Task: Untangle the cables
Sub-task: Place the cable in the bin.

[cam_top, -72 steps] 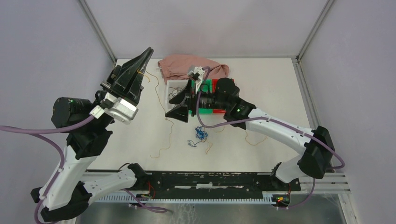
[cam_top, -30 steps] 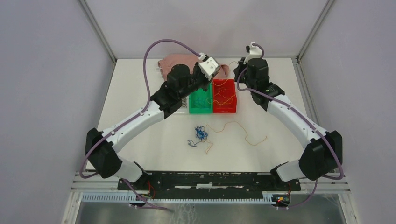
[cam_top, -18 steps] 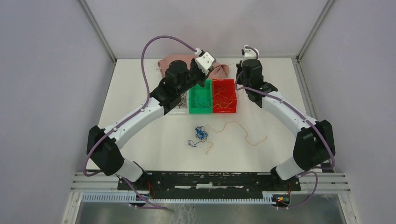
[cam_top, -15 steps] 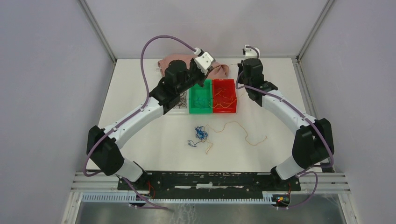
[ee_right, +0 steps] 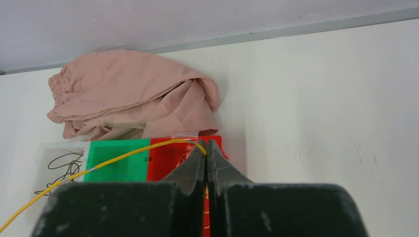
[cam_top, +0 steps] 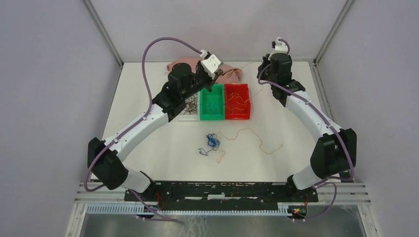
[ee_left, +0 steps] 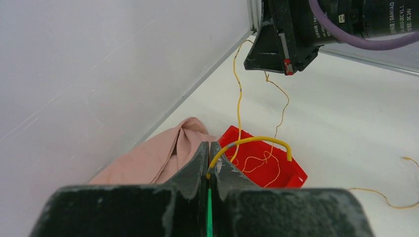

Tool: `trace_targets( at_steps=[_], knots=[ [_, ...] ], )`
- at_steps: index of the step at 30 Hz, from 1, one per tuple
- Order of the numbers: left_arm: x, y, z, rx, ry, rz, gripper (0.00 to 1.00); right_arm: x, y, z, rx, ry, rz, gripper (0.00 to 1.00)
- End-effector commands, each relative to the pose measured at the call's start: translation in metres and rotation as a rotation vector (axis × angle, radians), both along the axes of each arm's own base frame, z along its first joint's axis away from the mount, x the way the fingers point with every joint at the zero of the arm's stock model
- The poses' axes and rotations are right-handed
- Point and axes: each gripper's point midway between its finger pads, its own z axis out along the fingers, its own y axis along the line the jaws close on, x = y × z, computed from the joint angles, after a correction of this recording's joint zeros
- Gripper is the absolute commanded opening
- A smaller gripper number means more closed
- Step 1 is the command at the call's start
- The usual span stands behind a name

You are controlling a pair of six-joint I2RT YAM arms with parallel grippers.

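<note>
At the far side of the white table [cam_top: 168, 158], both arms reach out over a row of three small containers. The left gripper [ee_left: 208, 148] has its fingers pressed together, with a thin yellow-orange wire [ee_left: 247, 140] pinched at the tips. From there the wire arcs out over the red plastic bin [ee_left: 296, 174], and fine strands rise to the tips of the other arm. The right gripper [ee_right: 206, 145] is likewise closed tight, with the same colour of wire [ee_right: 138, 153] caught at its fingertips. That wire runs away to the left and downward, out of the right wrist view.

In the overhead view, a fine line hangs in the air between the two grippers, above the far end of the red plastic bin [cam_top: 237, 117].

The rest of the cables are spread about:
- Yellow-orange curls lie inside the red bin.
- The green plastic bin [cam_top: 202, 103] stands touching its left side.
- Curly dark wires [cam_top: 189, 104] lie in a clear shallow tray [cam_top: 188, 117] just left of the green one.
- A small tangle of blue wires [cam_top: 212, 141] lies on the bare table nearer the arm bases.
- A long loose yellow-orange strand [cam_top: 261, 143] lies just right of that tangle.

A crumpled pink cloth [ee_right: 133, 94] lies against the back edge, behind the bins.
</note>
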Motion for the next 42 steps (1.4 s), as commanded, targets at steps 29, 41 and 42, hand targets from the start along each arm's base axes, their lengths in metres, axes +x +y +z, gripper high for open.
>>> trace_targets(
  at_steps=[29, 41, 42],
  knots=[
    [0.022, 0.040, 0.002, 0.133, -0.076, 0.140, 0.03, 0.004, 0.103, -0.160, 0.052, 0.368, 0.108, 0.18],
    [0.056, 0.024, -0.027, 0.147, -0.009, 0.176, 0.03, -0.029, 0.087, -0.079, 0.076, 0.257, 0.137, 0.69],
    [0.059, 0.021, -0.029, 0.154, -0.009, 0.175, 0.03, -0.033, 0.084, -0.077, 0.073, 0.255, 0.135, 0.70]
  ],
)
